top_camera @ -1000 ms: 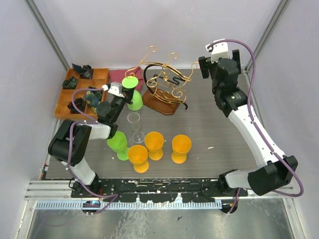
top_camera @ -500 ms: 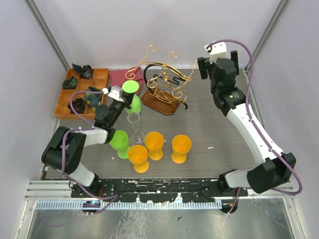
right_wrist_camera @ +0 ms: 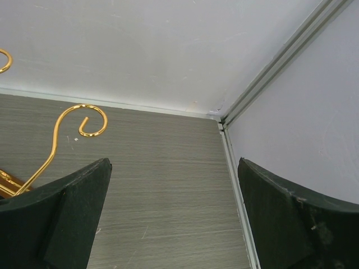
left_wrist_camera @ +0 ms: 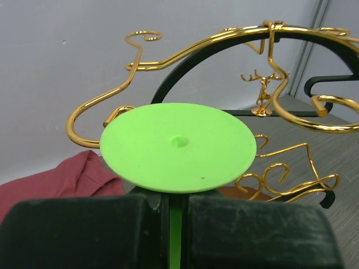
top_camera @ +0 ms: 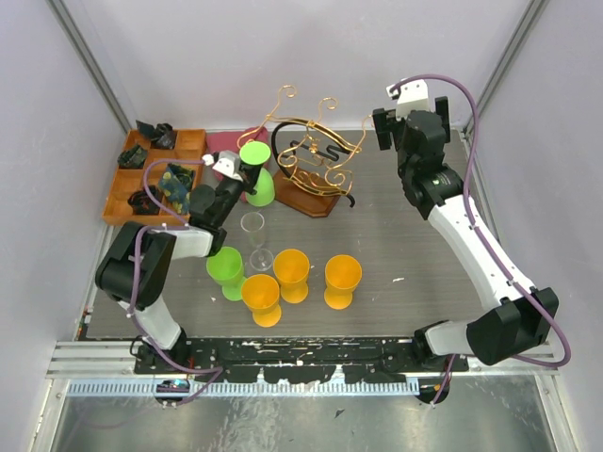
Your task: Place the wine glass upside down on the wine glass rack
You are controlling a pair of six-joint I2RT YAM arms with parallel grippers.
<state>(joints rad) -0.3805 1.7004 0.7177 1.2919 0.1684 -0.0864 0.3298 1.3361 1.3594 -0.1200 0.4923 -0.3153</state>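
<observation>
A green wine glass hangs upside down, its round foot on top and its stem between the fingers of my left gripper, which is shut on it. In the top view the left gripper holds the glass just left of the wine glass rack. The rack's gold scroll arm and dark arched post rise right behind the foot. My right gripper is open and empty, up near the back right corner, to the right of the rack.
A second green glass, a clear glass and three orange glasses stand mid-table. A compartmented wooden tray sits at the back left, with a red cloth beside it. Walls close in on three sides.
My left gripper has carried the green glass only slightly to the right, still close to the rack's left arm. The right arm has hardly moved.
</observation>
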